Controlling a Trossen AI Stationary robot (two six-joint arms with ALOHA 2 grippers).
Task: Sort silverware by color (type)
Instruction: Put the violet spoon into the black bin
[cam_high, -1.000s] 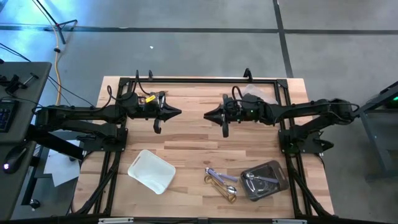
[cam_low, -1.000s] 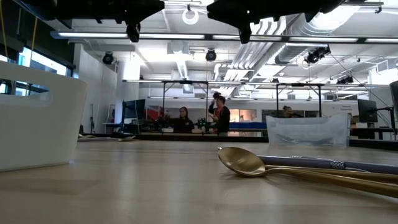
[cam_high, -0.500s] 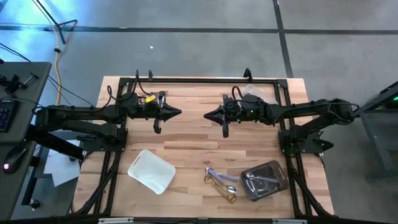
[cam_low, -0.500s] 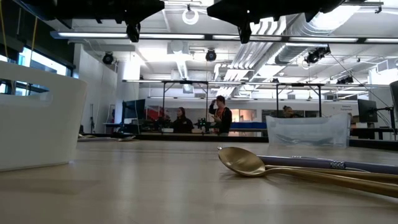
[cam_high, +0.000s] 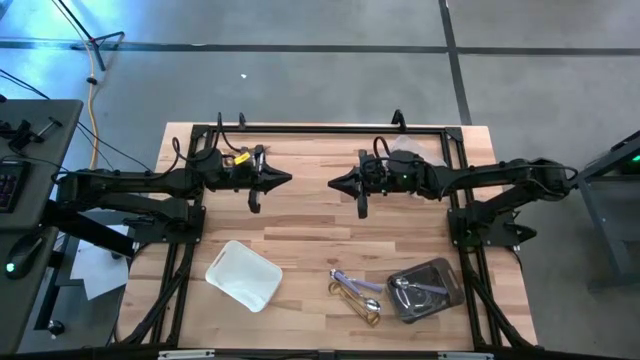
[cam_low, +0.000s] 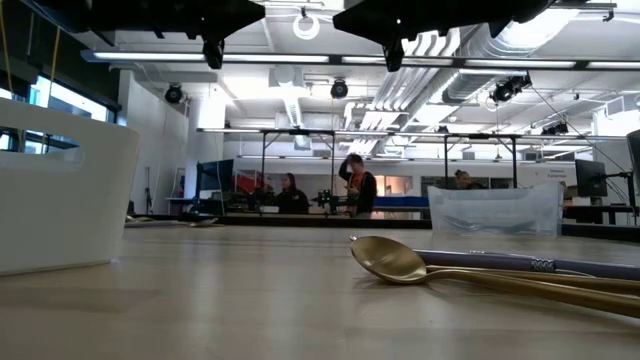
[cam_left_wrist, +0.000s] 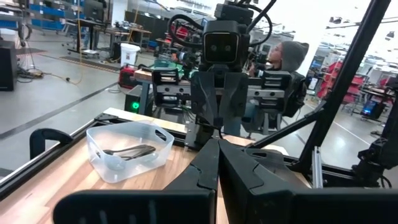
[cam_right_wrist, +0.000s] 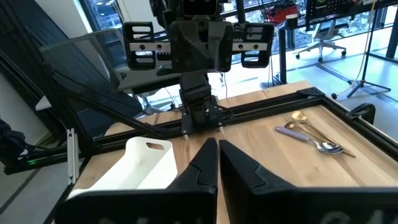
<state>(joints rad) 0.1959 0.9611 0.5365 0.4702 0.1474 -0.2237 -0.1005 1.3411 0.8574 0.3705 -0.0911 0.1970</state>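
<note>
Wooden worktop (cam_high: 300, 225) carries a white tray (cam_high: 243, 274) and a clear tray (cam_high: 424, 290). Loose silverware (cam_high: 356, 293) lies between the two trays, just beside the clear one, which holds more pieces. Left gripper (cam_high: 288, 181) and right gripper (cam_high: 332, 184), both clenched and empty, hover facing each other, well apart from the clear tray.

Two dark, jointed arms; black cables; tapering black fingers (cam_left_wrist: 214, 174).
</note>
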